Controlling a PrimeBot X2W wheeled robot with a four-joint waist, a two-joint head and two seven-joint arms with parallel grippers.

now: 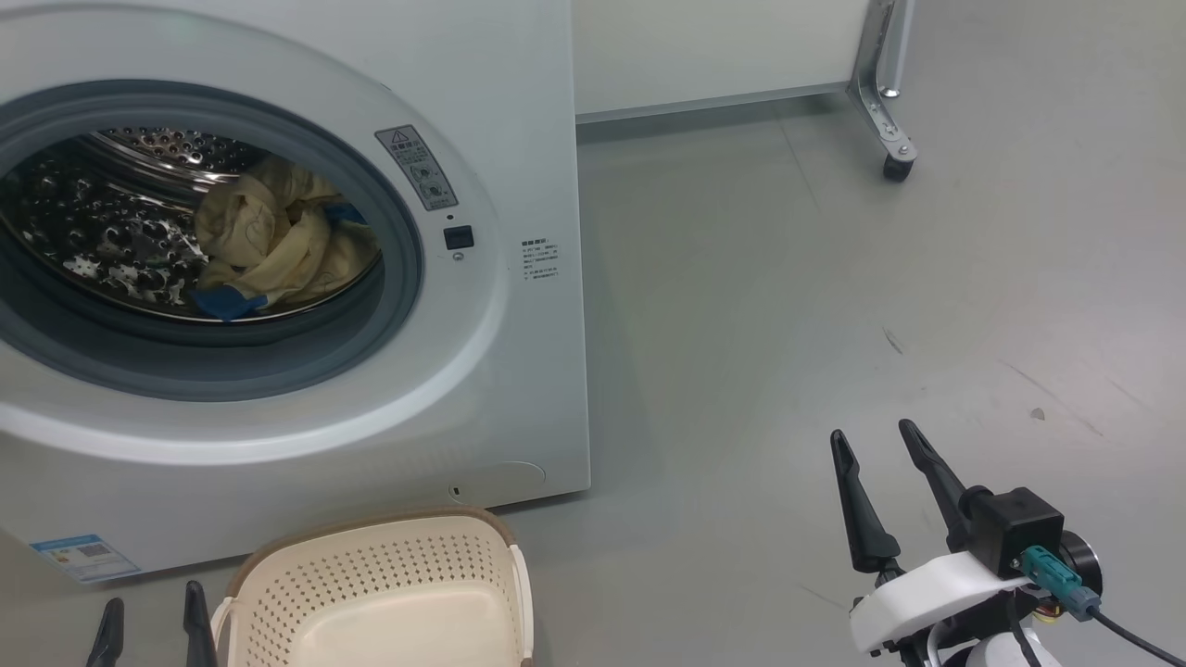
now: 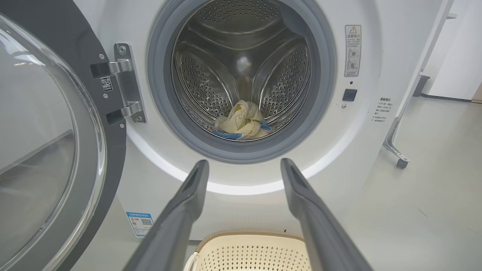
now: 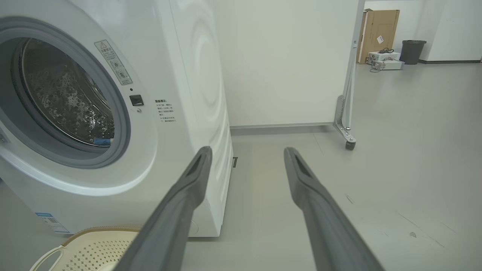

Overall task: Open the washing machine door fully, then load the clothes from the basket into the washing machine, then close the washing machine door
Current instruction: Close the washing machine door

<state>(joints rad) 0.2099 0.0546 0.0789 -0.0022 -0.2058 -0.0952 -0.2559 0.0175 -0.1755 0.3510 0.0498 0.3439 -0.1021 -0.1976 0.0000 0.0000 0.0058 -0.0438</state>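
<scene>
Two grippers, both spread wide and empty: left gripper [image 2: 244,162], right gripper [image 3: 247,149]. One basket [image 2: 248,235] sits just before the one washing machine [image 2: 376,56], whose single washing machine door [image 2: 45,150] stands swung open. One heap of clothes [image 2: 243,122] lies in the drum [image 2: 203,82], with two blue pieces showing.

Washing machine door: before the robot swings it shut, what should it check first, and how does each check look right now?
1. The washing machine door stands wide open: ok.
2. The clothes lie inside the drum: ok.
3. The grey seal is free of cloth: a blue piece sits at the drum's front lip: cannot tell.
4. The basket is emptied: no cloth in the part shown, near end cut off: cannot tell.
5. The left gripper is open and empty: ok.
6. The right gripper is open and empty, over the floor: ok.
</scene>
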